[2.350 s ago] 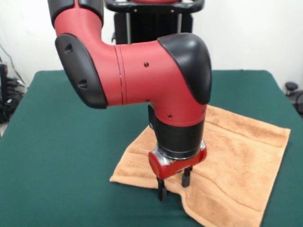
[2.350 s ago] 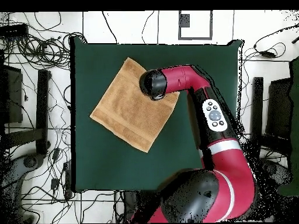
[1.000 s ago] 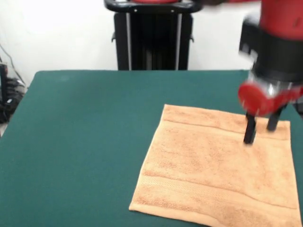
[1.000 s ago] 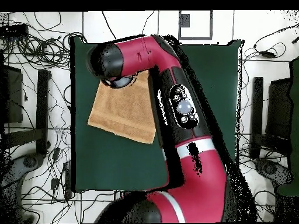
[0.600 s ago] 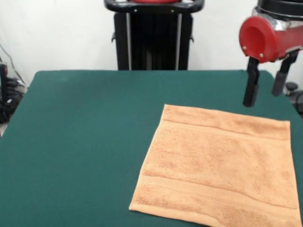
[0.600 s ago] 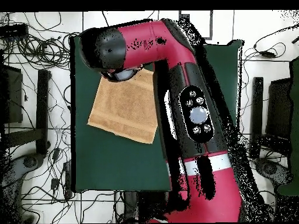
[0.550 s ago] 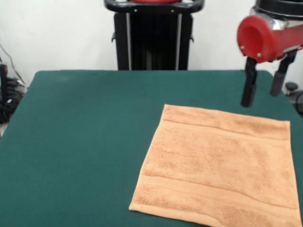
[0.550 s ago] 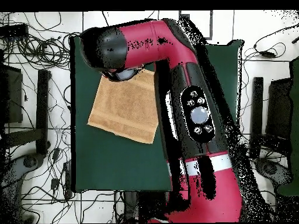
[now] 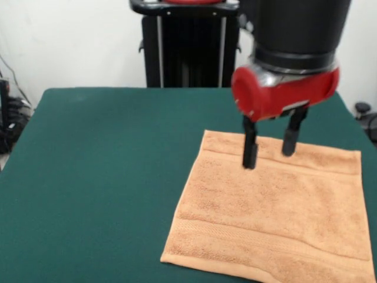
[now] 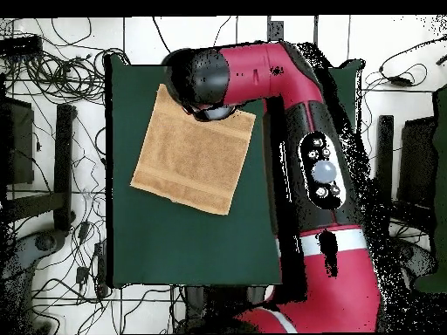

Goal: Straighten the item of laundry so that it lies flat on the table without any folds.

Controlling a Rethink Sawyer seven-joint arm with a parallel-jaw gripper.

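Where cut by the lower picture edge in the front view, near corner of towel (image 9: pixel 277 212) not visible. Lies spread on table (image 9: pixel 94 177), toward one long side, no fold seen; woven bands run across. Above towel's near edge, gripper (image 9: pixel 270 147) hanging with fingers (image 9: pixel 250 150) set apart, empty, not touching cloth. Overhead, gripper hidden under arm (image 10: pixel 288 87); near towel edge partly covered.

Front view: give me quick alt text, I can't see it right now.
A tan towel lies spread flat on the green table, no folds visible. The red arm's gripper hangs open above the towel's near edge, holding nothing.
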